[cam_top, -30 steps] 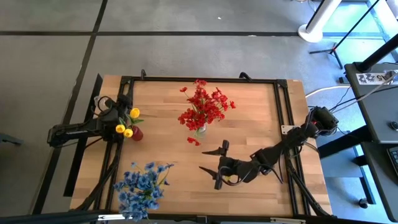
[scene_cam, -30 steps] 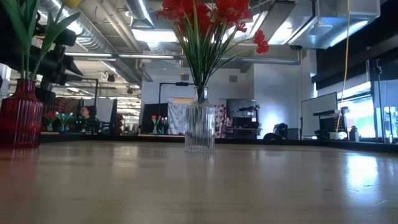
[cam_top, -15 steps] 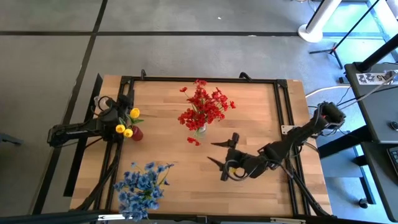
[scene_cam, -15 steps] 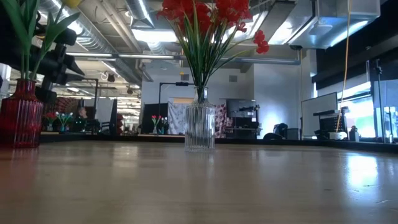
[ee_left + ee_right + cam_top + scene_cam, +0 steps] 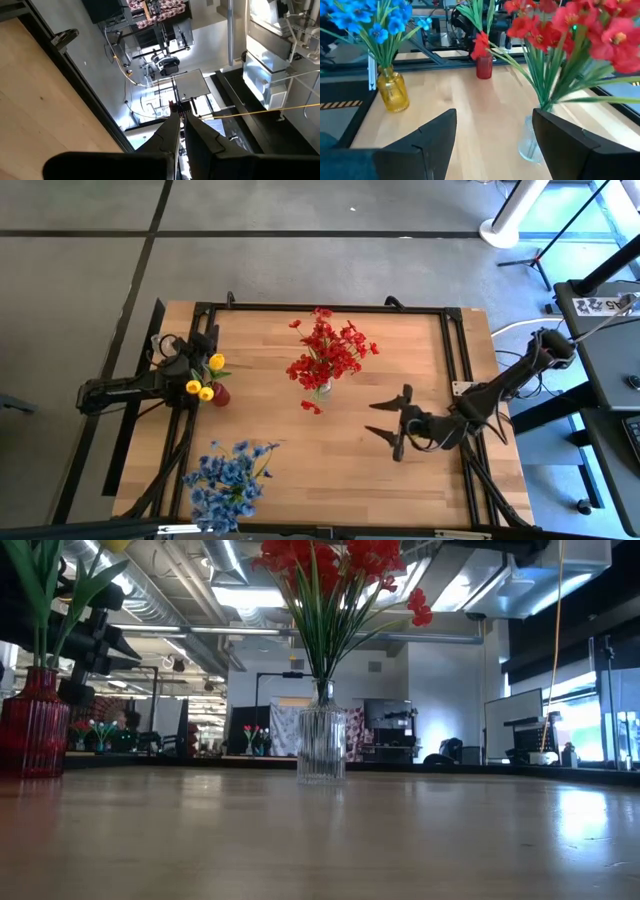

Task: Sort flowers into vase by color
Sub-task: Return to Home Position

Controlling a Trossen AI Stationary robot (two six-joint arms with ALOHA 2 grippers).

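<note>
Red flowers (image 5: 328, 352) stand bunched in a clear glass vase (image 5: 321, 745) at the middle of the wooden desk (image 5: 280, 435), a shade toward 12 o'clock in the overhead view. One red bloom (image 5: 311, 407) droops out of the bunch toward 6 o'clock. Yellow flowers (image 5: 204, 376) stand upright in a red vase (image 5: 220, 394) at the desk's 9 o'clock edge. Blue flowers (image 5: 228, 478) fill a yellow vase (image 5: 393, 90) near the 7 o'clock corner. The three vases stand well apart from one another.

The right end effector (image 5: 383, 420) hangs over bare boards at about 4 o'clock from the clear vase, well apart from it. It points toward 9 o'clock, and its two dark fingers (image 5: 427, 142) are spread wide with nothing between them. From its wrist camera, all three vases show beyond the fingers.

The left end effector (image 5: 180, 120) waits at the 9 o'clock edge, just beside the yellow flowers. Its fingers are pressed together on nothing, and its wrist camera looks past the desk's edge into the room.
</note>
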